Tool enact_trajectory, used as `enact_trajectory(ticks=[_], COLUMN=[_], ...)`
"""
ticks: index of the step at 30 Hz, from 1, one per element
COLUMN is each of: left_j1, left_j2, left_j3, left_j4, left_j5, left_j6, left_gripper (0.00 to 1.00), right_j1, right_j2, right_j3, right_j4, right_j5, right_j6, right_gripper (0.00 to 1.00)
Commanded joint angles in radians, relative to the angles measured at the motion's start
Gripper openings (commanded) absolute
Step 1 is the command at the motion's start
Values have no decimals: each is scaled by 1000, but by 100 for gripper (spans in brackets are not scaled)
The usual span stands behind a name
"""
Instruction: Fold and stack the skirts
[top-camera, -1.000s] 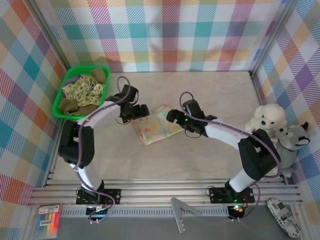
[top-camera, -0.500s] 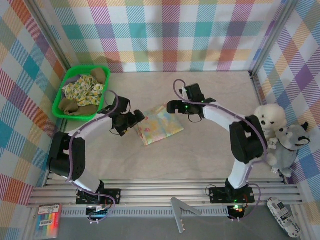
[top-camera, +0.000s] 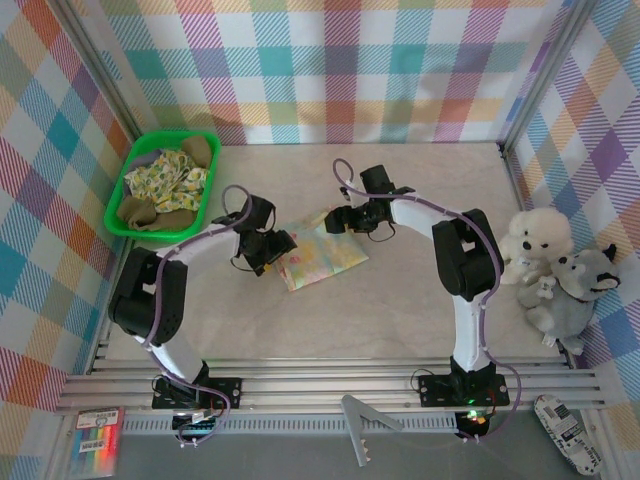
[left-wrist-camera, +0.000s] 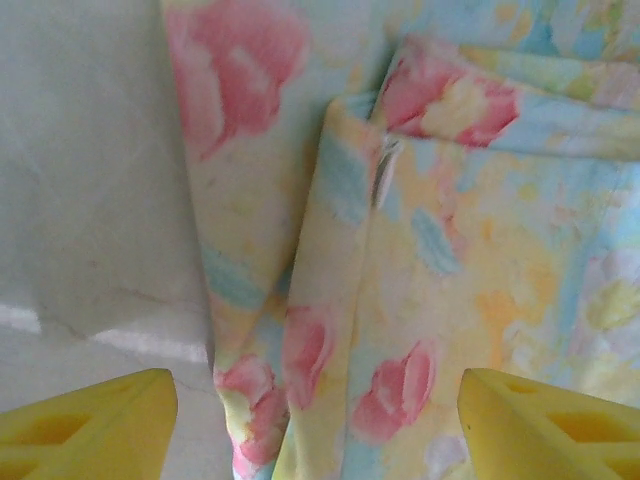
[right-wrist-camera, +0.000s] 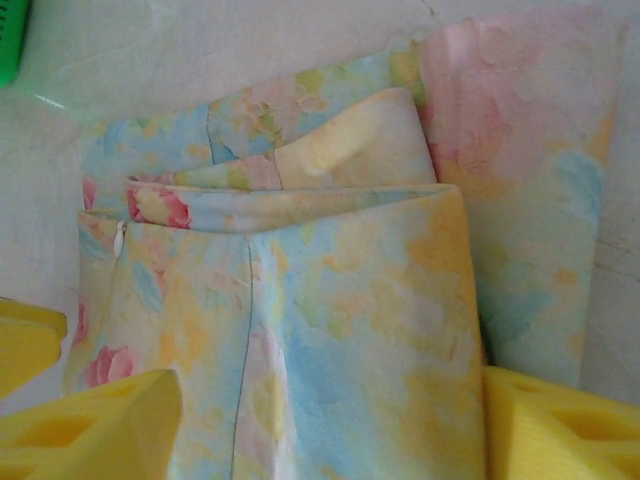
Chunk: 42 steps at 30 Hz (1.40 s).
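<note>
Folded pastel floral skirt (top-camera: 322, 255) lies at frame centre. Left gripper (top-camera: 275, 248) at its left edge, right gripper (top-camera: 340, 221) at its upper edge. Both have jaws spread, straddling cloth and clamping nothing, likely set to pinch for another fold. Other skirts (top-camera: 170, 182) wait in green basket (top-camera: 128, 172), upper left.

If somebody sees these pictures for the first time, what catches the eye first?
A folded floral skirt lies in the centre, with the left end effector and right end effector at its opposite edges, jaws apart. A green basket of cloth sits far left; plush toys sit at the right.
</note>
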<state>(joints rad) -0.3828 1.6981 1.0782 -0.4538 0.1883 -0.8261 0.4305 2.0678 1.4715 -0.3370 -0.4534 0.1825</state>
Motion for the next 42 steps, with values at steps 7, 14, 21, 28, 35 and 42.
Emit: enact_trajectory(ticks=[7, 14, 21, 28, 35, 42], left_j1=[16, 25, 36, 38, 77, 123], left_j2=[124, 192, 202, 222, 180, 120], left_j3=[146, 195, 231, 250, 244, 266], left_j4=[-92, -107, -125, -111, -96, -125], left_j5=[-40, -26, 41, 112, 142, 182], left_j6=[156, 231, 374, 432, 430, 452], left_gripper=[65, 52, 53, 53, 31, 7], right_j1=[1, 8, 30, 29, 28, 27], right_j2=[70, -75, -261, -238, -305, -337], right_j3=[85, -135, -438, -377, -383, -387], right_j4=[-73, 49, 325, 275, 356, 413], right_j5=[7, -42, -26, -18, -17, -57], right_j6=[-75, 120, 409, 310, 240, 192], right_gripper=[41, 0, 0, 0, 0, 0])
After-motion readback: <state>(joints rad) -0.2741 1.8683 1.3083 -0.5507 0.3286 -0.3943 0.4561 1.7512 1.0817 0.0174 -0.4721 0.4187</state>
